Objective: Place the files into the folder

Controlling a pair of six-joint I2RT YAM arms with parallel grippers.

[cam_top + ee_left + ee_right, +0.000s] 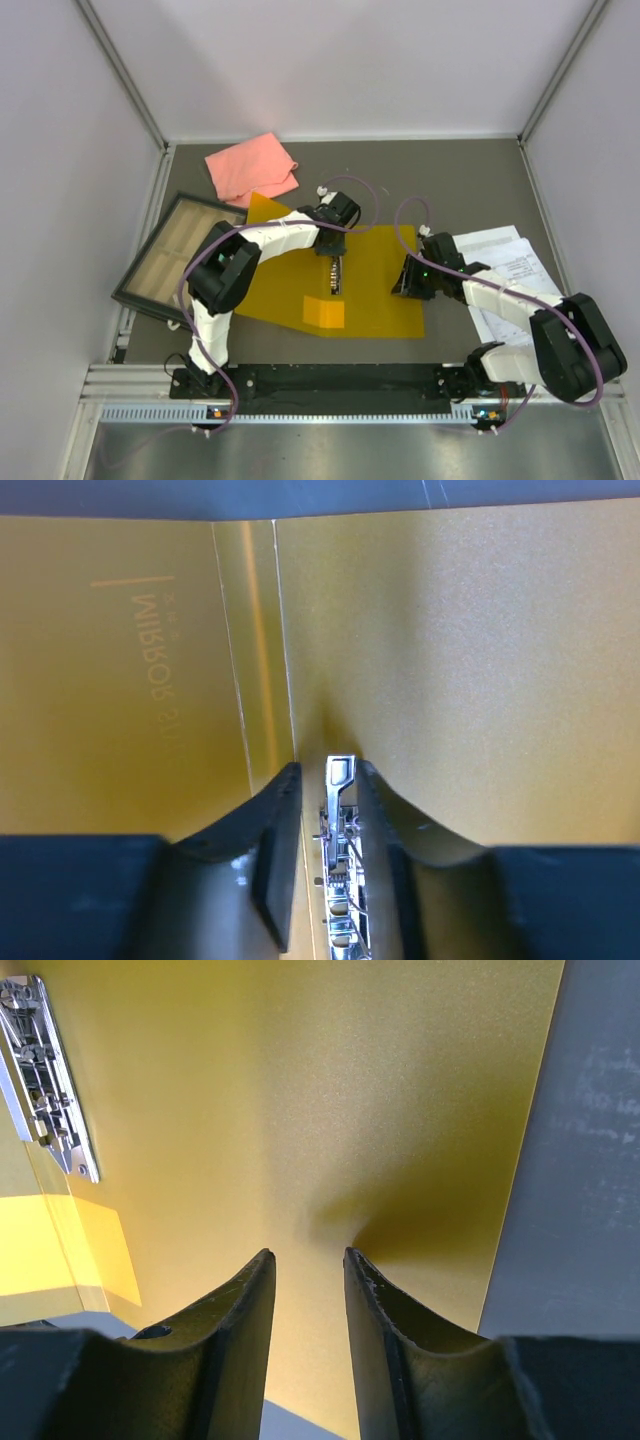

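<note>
The folder point(375, 300) lies open and flat on the table point(450, 180), with both claws over it. Its clip point(334, 276) runs along the spine, directly under the left claw point(333, 262), which points down at it. In the left wrist view the two fingers point(278, 840) stand on either side of the clip's end. The jaws are parted with the clip in the gap, and a sliver of yellow shows between it and the left finger. At the other finger I cannot tell whether it touches. This claw is spread around the clip, not clamped on it. Just left of it run the spine creases, and further left there is faint mirrored lettering in the cover

The right claw point(405, 283) sits at the folder's right edge, tips down toward the right panel. Its fingers point(245, 1320) are apart with only yellow sheet between them, so it holds nothing. A shadow gathers at the tips, but contact is unclear. In its own view the grey table shows just to its right and the clip is well off to its upper left. A brighter yellow patch point(323, 312) lies on the folder's near edge, nearer the bases than the left claw

The files point(515, 262), white printed sheets, lie on the table just right of the right claw. They are outside the folder and partly under that arm

A pink cloth point(252, 168) lies beyond the left claw to its left. A black-framed tray point(165, 262) sits well left of it, past the arm's elbow
</note>
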